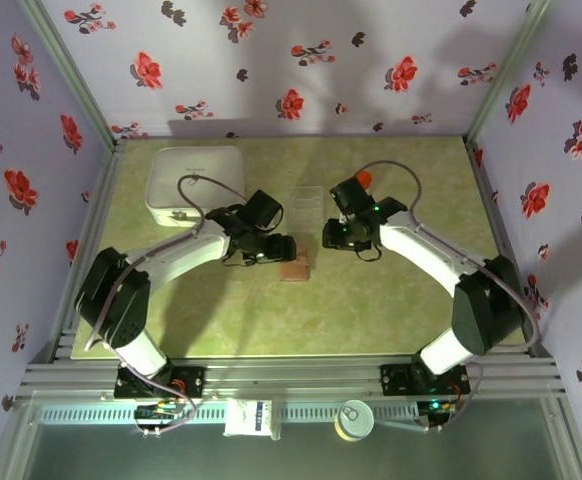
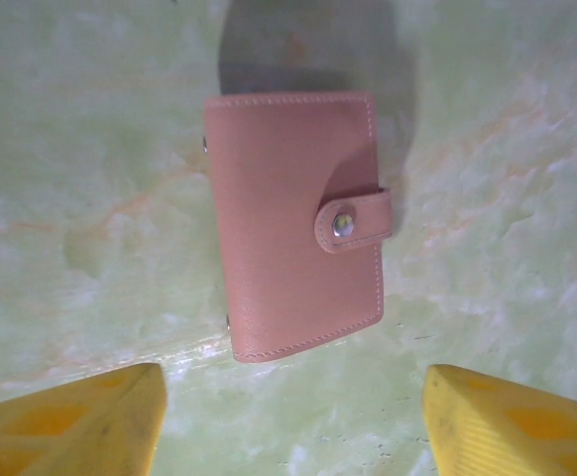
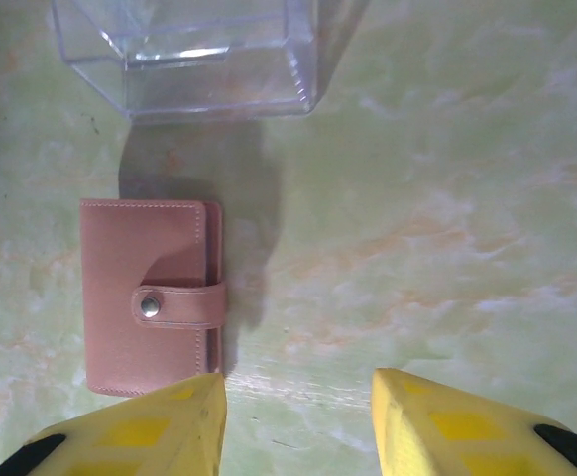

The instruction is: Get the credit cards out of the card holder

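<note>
Card holder (image 2: 293, 223), strap (image 2: 353, 220) snapped, flat on bench (image 2: 507, 129); left fingers (image 2: 70, 426), right fingers (image 3: 140, 426) wide, empty; may slide if tugged unpinned.

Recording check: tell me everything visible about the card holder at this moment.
The card holder is a small pinkish-tan wallet, leather-like, with pale stitching along its edges. It is closed: a strap wraps over one long edge and is fastened by a metal snap. It lies flat on the green marbled table, near a clear plastic tray but apart from it. The left gripper and right gripper are open near it; neither grips it.
</note>
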Tool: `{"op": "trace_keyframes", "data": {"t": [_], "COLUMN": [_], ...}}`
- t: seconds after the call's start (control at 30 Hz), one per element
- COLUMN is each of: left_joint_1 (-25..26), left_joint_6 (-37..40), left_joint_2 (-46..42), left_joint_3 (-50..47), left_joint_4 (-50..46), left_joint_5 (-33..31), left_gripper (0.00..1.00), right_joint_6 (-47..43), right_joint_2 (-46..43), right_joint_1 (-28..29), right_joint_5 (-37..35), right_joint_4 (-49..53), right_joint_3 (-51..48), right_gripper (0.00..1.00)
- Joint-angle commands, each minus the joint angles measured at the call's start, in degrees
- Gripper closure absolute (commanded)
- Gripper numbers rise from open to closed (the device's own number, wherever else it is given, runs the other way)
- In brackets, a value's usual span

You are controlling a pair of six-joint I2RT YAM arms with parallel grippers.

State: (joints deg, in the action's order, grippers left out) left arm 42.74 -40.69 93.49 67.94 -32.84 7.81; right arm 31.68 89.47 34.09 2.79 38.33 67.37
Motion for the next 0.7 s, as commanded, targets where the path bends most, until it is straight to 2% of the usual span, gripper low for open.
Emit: {"op": "trace_keyframes", "data": {"t": [0.0,0.13,0.37,0.67], "left_joint_1": [-2.24,-7.02,-11.59,-14.06], "left_joint_6": [2.44,1.59,2.91,3.11], "left_joint_2": [-3.12,-7.68,-10.64,-11.40], "left_joint_3": [-4.06,-10.55,-15.31,-19.48], "left_joint_4": [2.26,7.12,9.96,14.56], "left_joint_5": [1.26,4.67,6.87,9.05], "left_gripper": [0.41,0.50,0.67,0.75], "right_joint_6": [4.05,5.45,7.06,9.11], "right_joint_2": [3.52,8.55,17.29,25.08], "right_joint_1": [3.23,6.57,10.77,13.01], "right_joint_5": [-0.76,-2.82,-4.71,-6.01], "right_joint_4": [-0.57,1.36,3.91,7.93], "right_joint_3": [3.19,7.26,14.35,20.40], "right_gripper": [0.58,0.61,0.65,0.69]}}
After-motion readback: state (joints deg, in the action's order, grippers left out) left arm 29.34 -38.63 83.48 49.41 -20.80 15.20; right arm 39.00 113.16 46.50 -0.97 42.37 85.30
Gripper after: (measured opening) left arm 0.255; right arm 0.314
